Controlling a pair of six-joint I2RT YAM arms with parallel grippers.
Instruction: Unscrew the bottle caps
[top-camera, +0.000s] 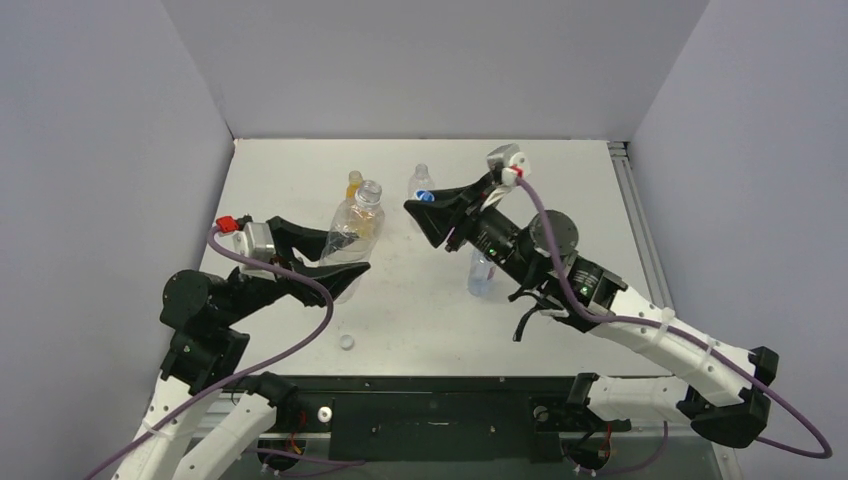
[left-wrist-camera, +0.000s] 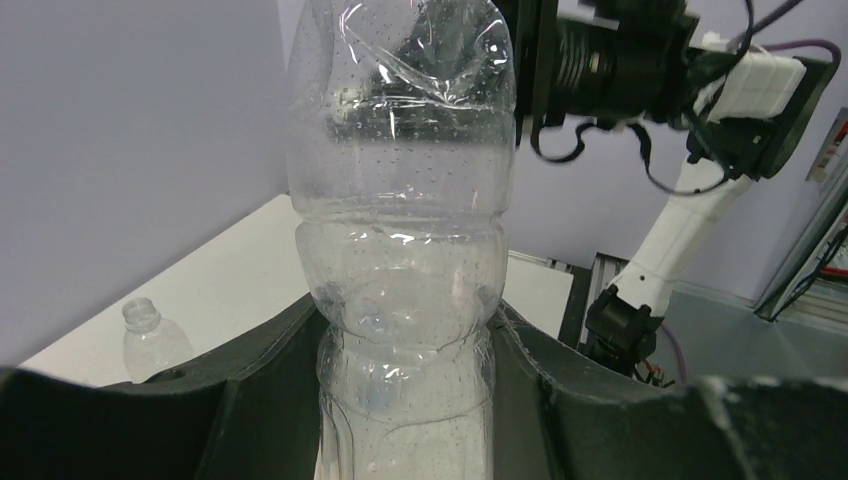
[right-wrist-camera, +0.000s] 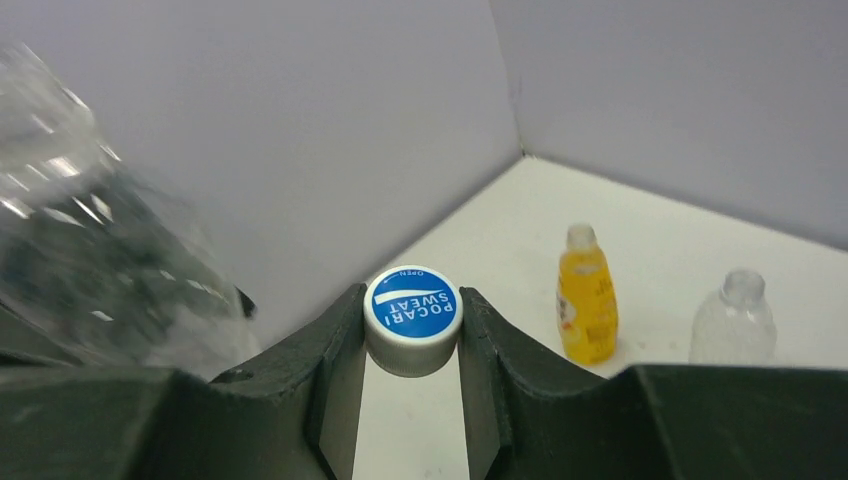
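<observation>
Clear plastic, dimpled and beaded with droplets, fills the left wrist view: the clear bottle (left-wrist-camera: 405, 250) is clamped at its narrow waist between the two dark fingers (left-wrist-camera: 250, 400) of the left gripper (top-camera: 350, 253), which is clenched firmly on it. From above we see this bottle at the left-centre of the white table (top-camera: 560, 190), leaning, with its open neck pointing toward the back wall. Its base hangs well clear of the table.

The right gripper (top-camera: 427, 205) hangs just to the right of that neck and apart from it. Its jaws are closed on a cap (right-wrist-camera: 412, 312), white at the side and blue on top, with printed lettering facing the wrist camera.

Behind the held bottle stands the yellow bottle (right-wrist-camera: 586, 305), upright. Near it, to its right, stands the small clear bottle (right-wrist-camera: 735, 320), open-necked. A fourth bottle (top-camera: 481, 272), clear, stands under the right arm, partly hidden by it. A loose white cap (top-camera: 346, 341) lies on the table near the front edge, well apart from every bottle.
</observation>
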